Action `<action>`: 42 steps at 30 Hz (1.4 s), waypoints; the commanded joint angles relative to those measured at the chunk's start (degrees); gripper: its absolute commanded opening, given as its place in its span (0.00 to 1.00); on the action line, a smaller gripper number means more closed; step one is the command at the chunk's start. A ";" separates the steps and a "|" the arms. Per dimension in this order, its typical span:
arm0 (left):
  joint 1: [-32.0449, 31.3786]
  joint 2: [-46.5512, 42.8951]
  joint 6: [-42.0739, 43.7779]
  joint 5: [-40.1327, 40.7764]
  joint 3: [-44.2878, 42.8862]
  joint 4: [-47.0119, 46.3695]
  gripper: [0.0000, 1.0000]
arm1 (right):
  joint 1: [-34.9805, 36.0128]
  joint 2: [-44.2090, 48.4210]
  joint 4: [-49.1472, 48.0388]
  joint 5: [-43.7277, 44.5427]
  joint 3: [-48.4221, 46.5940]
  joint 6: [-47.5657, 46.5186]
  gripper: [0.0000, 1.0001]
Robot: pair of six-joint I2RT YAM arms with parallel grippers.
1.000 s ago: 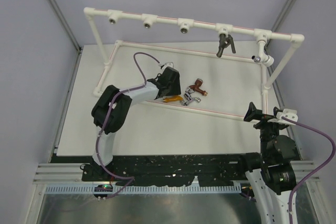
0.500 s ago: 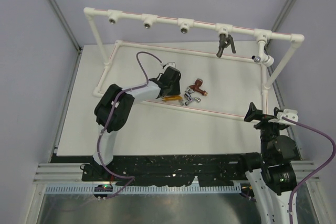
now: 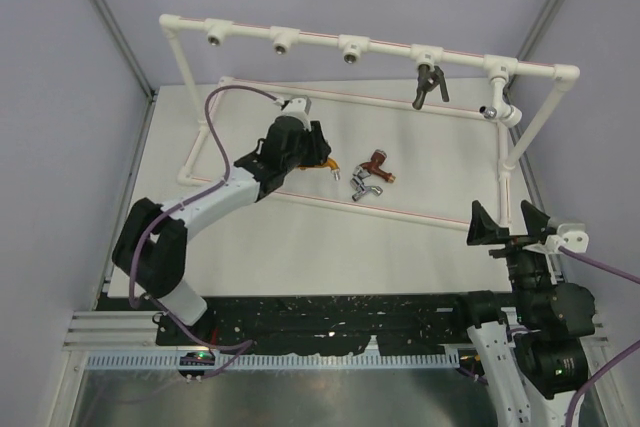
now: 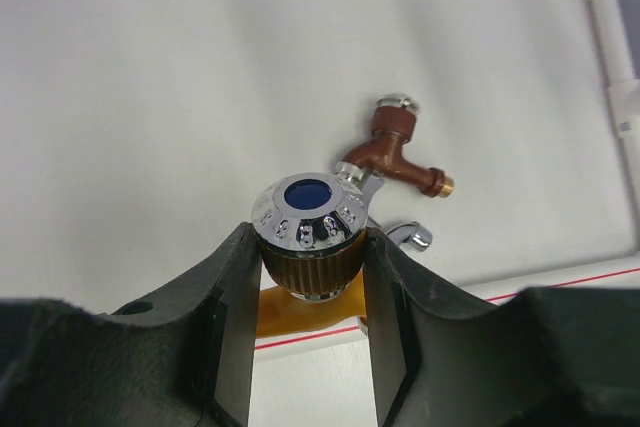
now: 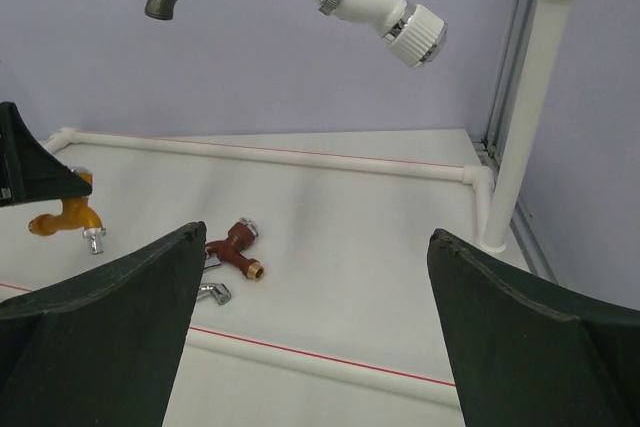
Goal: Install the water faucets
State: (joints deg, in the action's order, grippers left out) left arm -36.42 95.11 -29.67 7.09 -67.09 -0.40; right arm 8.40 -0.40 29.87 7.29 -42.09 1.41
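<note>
Left wrist view: left gripper clamped on the knurled, chrome-capped end of the orange faucet. Red-brown faucet and silver faucet lie side by side on the table just beyond. Top view: dark grey faucet hangs fitted in the white pipe frame. Right gripper spread wide, holding nothing.

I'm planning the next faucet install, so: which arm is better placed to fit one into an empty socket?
Left. The left end effector grips the orange faucet by its chrome knob, nearer the empty sockets. The right end effector hangs open and empty, back near its base.
</note>
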 commanded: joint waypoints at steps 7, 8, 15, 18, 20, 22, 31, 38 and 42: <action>0.12 -15.65 1.63 -10.25 6.88 -12.15 0.00 | 1.18 -3.81 3.00 -8.58 -4.05 -1.15 0.96; 0.04 -16.61 1.63 -10.69 7.84 -13.30 0.00 | 1.18 -5.12 3.18 -9.48 -4.41 -1.15 0.96; -0.31 -22.50 1.90 -15.70 9.08 -14.27 0.00 | 1.18 -10.23 2.22 -17.57 -4.94 -1.06 0.95; -1.36 -24.26 1.90 -16.41 9.96 -15.06 0.00 | 1.18 -12.16 1.95 -21.16 -4.76 -0.27 0.95; -2.16 -25.06 1.90 -16.58 10.22 -15.15 0.00 | 1.18 -13.12 1.69 -23.27 -3.97 -0.09 0.95; -3.38 -25.76 1.99 -16.50 10.31 -15.24 0.00 | 1.18 -13.39 0.29 -24.59 -2.40 0.70 0.95; -8.13 -26.03 2.51 -11.32 11.54 -16.64 0.00 | 1.18 -15.15 -8.33 -30.84 4.03 5.97 0.95; -11.38 -24.71 2.07 -5.97 11.89 -18.67 0.00 | 1.18 -14.80 -15.62 -34.88 9.82 13.09 0.95; -12.70 -24.71 2.60 -2.88 12.07 -18.76 0.00 | 1.26 -13.84 -17.38 -35.06 12.54 14.49 0.96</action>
State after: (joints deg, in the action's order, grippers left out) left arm -48.03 70.65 -27.97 -0.71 -54.94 -13.78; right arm 9.28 -15.11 18.90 -25.85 -31.44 12.32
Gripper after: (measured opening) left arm 0.438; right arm 0.955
